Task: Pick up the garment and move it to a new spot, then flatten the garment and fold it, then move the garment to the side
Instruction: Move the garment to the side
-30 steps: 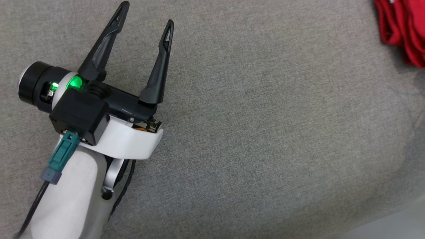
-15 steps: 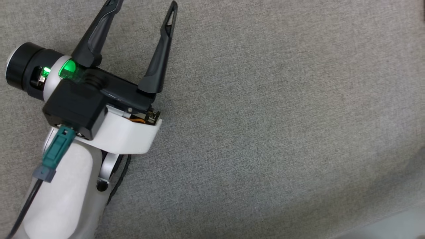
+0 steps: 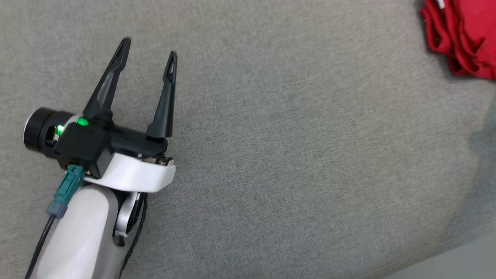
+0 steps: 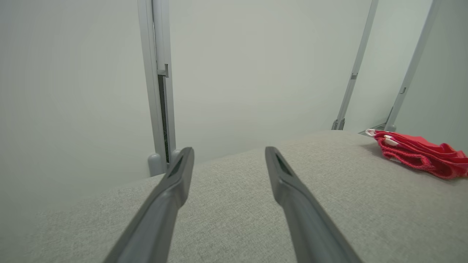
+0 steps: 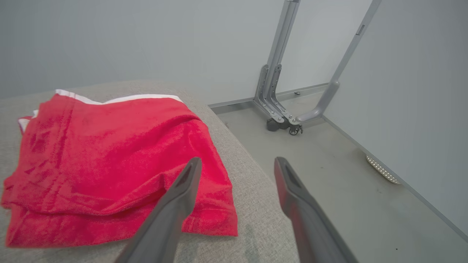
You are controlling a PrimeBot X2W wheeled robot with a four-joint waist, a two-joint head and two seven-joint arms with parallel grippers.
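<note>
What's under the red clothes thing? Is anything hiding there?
The red garment lies folded on the grey cushion, which shows around its edges. Its own lower layers peek out along the front. Whatever is right beneath the middle is covered, so I can't tell.

A broad surface covered in grey woven fabric (image 3: 310, 155) is seen from above in the head view, evenly lit, with a soft shadow cast along its right side. Its rounded edge is shown in the right wrist view, with a smooth grey floor (image 5: 329, 175) beside it. Plain pale walls (image 4: 256, 54) are seen behind. An upright grey metal post (image 4: 161, 91) is set against the wall, and two slanted struts (image 4: 353, 73) stand further right. A small castor (image 5: 294, 130) is fitted at a frame's foot, and a perforated strip (image 5: 382, 170) is laid along the wall's base
</note>
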